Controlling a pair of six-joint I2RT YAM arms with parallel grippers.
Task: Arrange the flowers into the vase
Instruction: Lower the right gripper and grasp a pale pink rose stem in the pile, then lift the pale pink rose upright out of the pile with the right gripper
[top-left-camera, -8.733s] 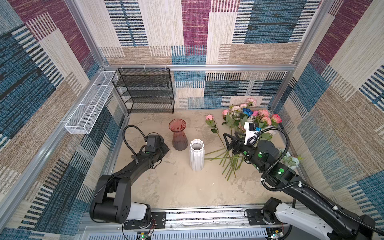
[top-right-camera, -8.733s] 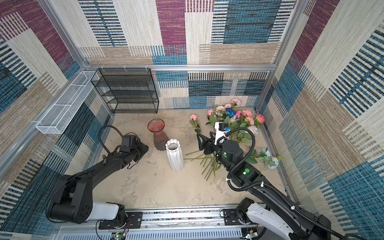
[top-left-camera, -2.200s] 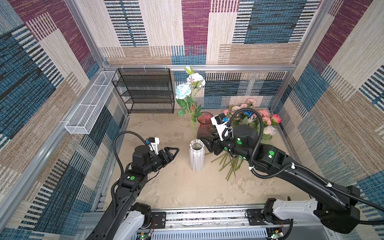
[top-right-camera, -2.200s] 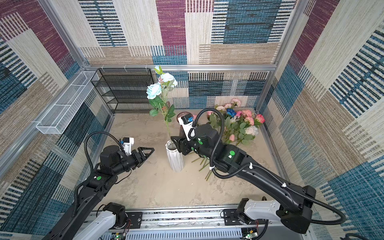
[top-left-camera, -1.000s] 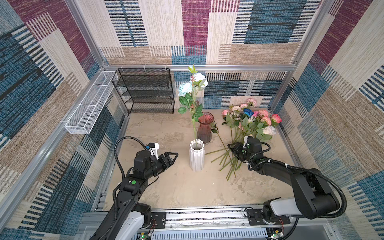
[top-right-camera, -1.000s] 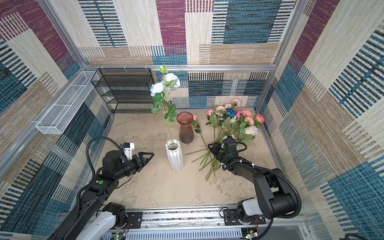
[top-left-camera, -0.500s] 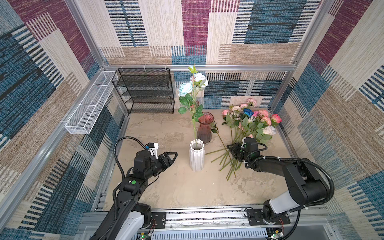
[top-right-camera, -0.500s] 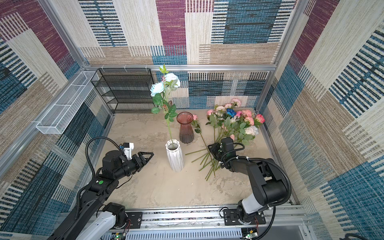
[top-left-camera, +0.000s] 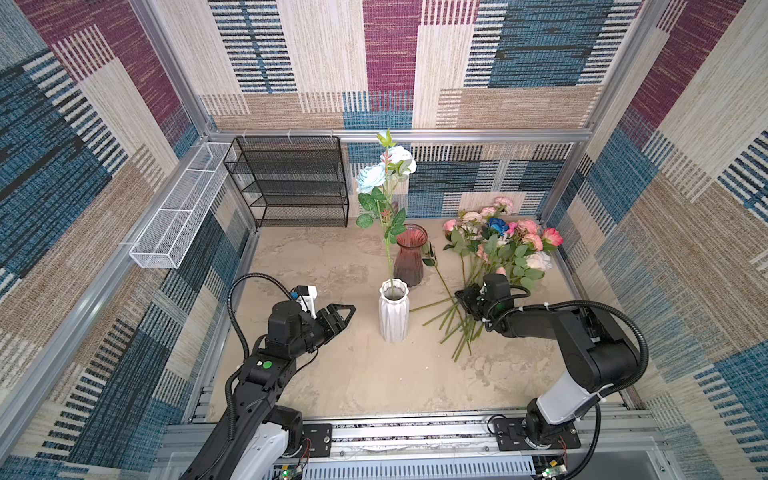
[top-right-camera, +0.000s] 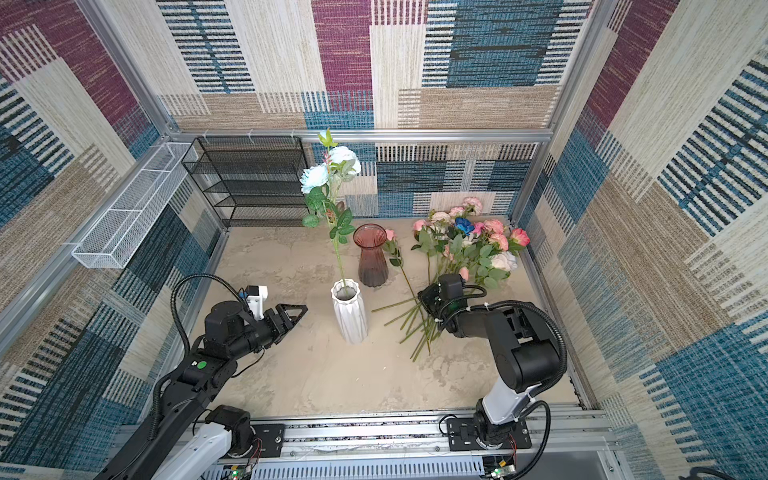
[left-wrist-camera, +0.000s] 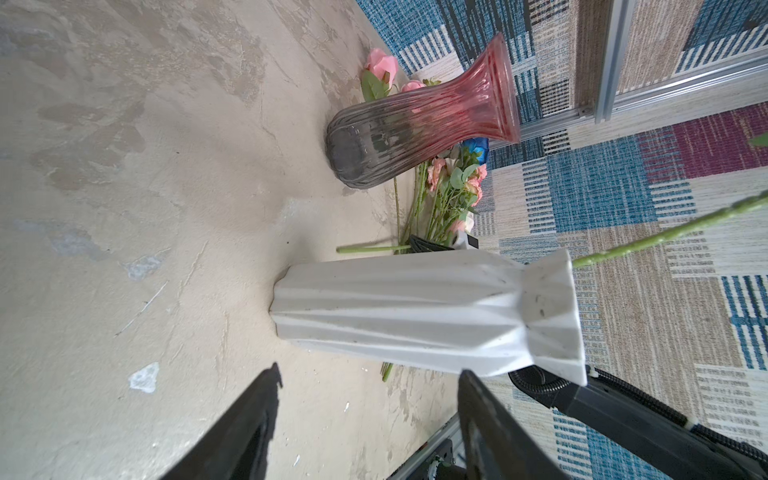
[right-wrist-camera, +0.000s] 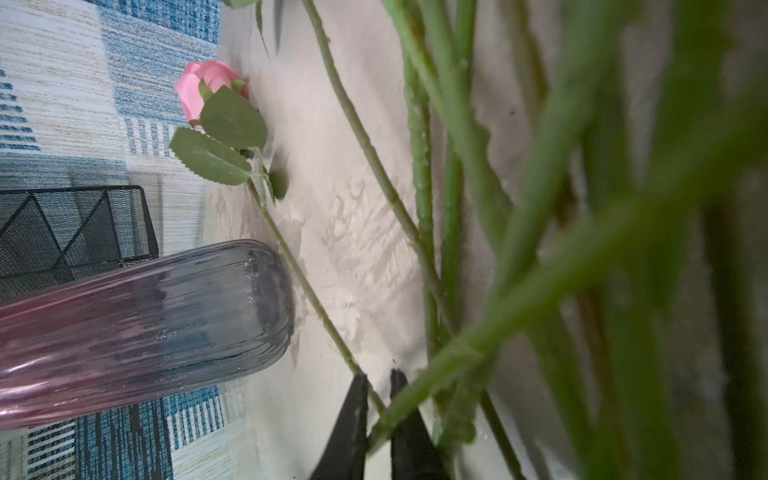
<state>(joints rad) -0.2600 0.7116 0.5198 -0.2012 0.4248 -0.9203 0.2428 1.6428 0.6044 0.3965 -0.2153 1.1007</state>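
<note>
Flowers (top-left-camera: 498, 245) lie mostly in a tangled pile at the right of the bench (top-left-camera: 316, 266), about ten heads as far as can be counted. One more pink rose (top-right-camera: 390, 235) lies beside the red vase (top-left-camera: 410, 257), and one stalk (top-left-camera: 388, 249) with two pale heads stands in the white vase (top-left-camera: 393, 316). The right gripper (right-wrist-camera: 380, 376) is pinched nearly closed on a stem (right-wrist-camera: 436, 383) at the pile's cut ends, while the left gripper (top-left-camera: 348, 314) hangs wide open and empty near the white vase. Because stems cross there, lifting could drag neighbours along, and the narrow, top-heavy white vase, one of two vases, could tip.
</note>
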